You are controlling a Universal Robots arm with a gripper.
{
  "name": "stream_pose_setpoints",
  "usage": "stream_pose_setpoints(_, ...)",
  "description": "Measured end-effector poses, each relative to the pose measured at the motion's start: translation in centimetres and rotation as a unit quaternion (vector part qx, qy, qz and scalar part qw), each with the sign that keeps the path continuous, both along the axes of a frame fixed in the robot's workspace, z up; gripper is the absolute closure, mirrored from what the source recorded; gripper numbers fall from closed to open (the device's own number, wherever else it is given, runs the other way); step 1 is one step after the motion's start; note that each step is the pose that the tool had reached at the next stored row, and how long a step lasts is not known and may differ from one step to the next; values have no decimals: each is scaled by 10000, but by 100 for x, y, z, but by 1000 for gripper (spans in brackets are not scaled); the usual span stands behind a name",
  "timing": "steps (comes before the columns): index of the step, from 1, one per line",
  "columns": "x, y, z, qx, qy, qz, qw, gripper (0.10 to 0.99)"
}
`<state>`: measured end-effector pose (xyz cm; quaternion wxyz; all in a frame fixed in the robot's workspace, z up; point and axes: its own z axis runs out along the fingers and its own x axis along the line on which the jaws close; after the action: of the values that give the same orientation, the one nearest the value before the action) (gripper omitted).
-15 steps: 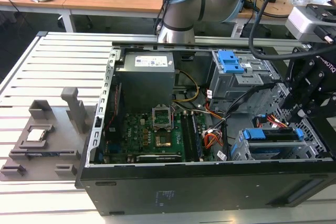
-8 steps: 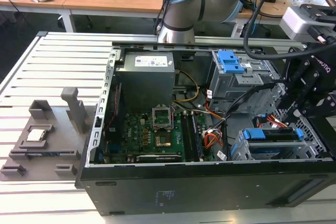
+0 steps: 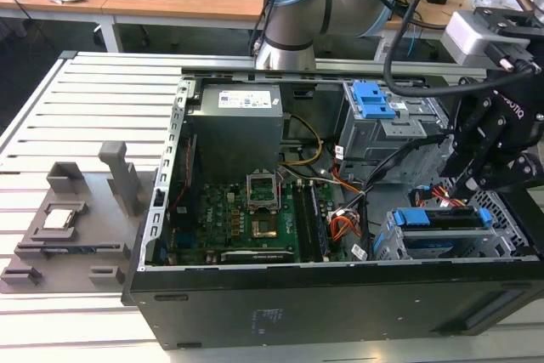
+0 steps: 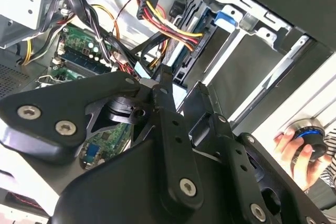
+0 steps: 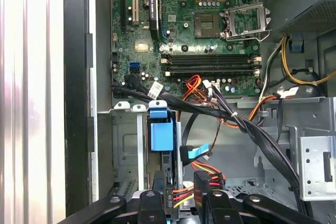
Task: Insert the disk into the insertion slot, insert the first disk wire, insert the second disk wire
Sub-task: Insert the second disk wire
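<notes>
Exterior view, starting at the exterior view's left: you see a pale slatted counter with a group of grey holders on it. Next comes one open computer case with one green board inside. Further along stands one tall cage with a blue latch. That is not your target.

At the exterior view's right is the insertion slot, the one low grey cage with little holes in its walls. The one disk looks to be already lying in it, with blue tabs at its ends. Your pincer hangs just above that end of the cage. It is part open and not pinching anything.

In the first wrist view you can count two loose wires near the disk: one bunch of coloured wires ending in a black plug, and one dark flat wire with a blue tip.

I think the disk is stiff, a bit heavy and easy to hurt, so hold it by its side edges. The wires look soft and bendy and will flop about. Their plugs are hard, so take each one by the plug, not by the thin strands.

In the second wrist view, one hand rests on a round knob outside the case.
</notes>
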<state>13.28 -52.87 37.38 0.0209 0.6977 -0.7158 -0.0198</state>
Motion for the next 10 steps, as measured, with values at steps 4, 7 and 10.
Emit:
stream_pose_setpoints(4, -58, 0, -1, -1, 0, 0, 10000, 725)
stream_pose_setpoints(7, -115, 0, -8, 0, 0, 0, 10000, 725)
stream_pose_setpoints(10, -150, 12, -14, 0, 0, 0, 10000, 725)
